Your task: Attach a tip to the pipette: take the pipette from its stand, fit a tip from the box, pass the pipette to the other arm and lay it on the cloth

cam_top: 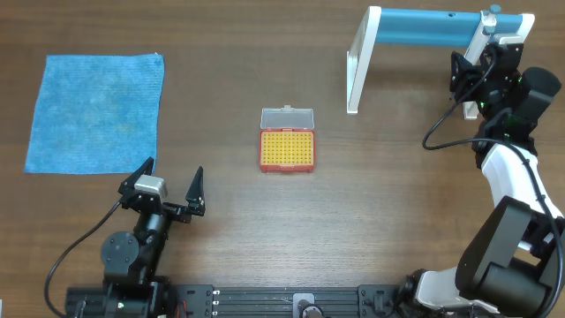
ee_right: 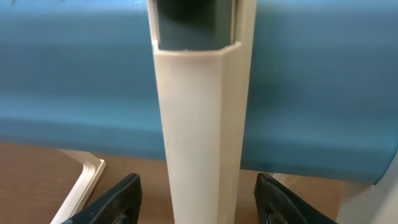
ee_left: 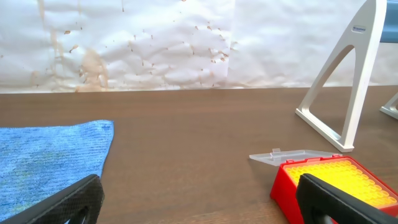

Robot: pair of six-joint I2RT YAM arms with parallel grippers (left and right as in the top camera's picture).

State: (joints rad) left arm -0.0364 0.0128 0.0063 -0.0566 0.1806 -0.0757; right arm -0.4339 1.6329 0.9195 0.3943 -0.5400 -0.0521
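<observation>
The white pipette [cam_top: 500, 26] hangs at the right end of the stand's blue bar [cam_top: 415, 26]. My right gripper [cam_top: 463, 79] is up against it. In the right wrist view the pipette's white body [ee_right: 199, 118] stands between my open fingers [ee_right: 118, 199], with a gap on each side and the blue bar [ee_right: 74, 74] behind. The red tip box [cam_top: 287, 150] with yellow tips sits mid-table, its clear lid open. A blue cloth [cam_top: 95, 113] lies at the far left. My left gripper [cam_top: 172, 170] hovers open and empty near the front left, facing the cloth [ee_left: 43, 155] and the box [ee_left: 336, 180].
The stand's white leg [cam_top: 354, 62] rests on the table to the right of the tip box, also seen as the leg [ee_left: 348, 81] in the left wrist view. Bare brown table [cam_top: 221, 79] lies between cloth and box.
</observation>
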